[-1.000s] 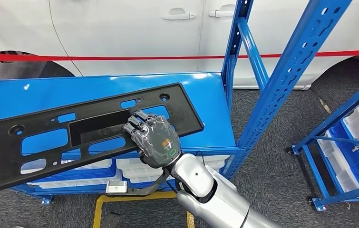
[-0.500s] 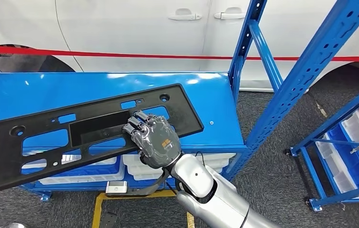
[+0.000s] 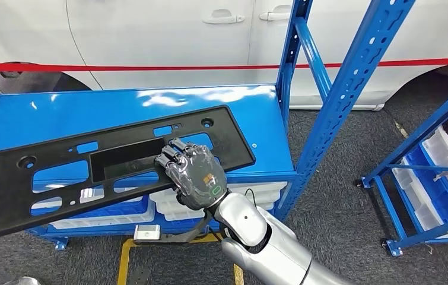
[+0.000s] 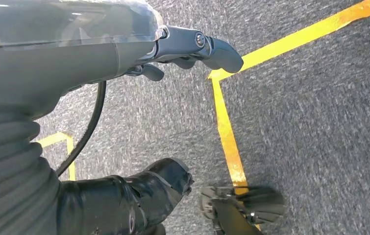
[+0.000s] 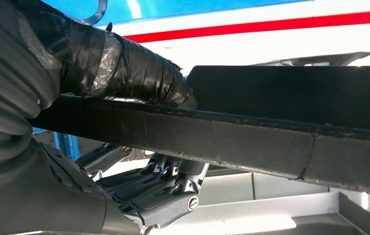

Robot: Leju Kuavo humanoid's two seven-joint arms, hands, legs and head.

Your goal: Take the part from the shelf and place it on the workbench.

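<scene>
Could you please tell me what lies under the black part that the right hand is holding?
Through the cutouts of the part and past its edges, the blue shelf top and white bins below show. The right hand grips its near edge. What the solid panel covers is hidden.

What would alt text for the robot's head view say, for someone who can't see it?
A robot's dark grey right hand grips a long, flat black plastic part with cut-out holes, holding it tilted above a blue shelf. White bins sit under the shelf, blue rack posts rise at the right, and a white car with a red tape line stands behind.
</scene>
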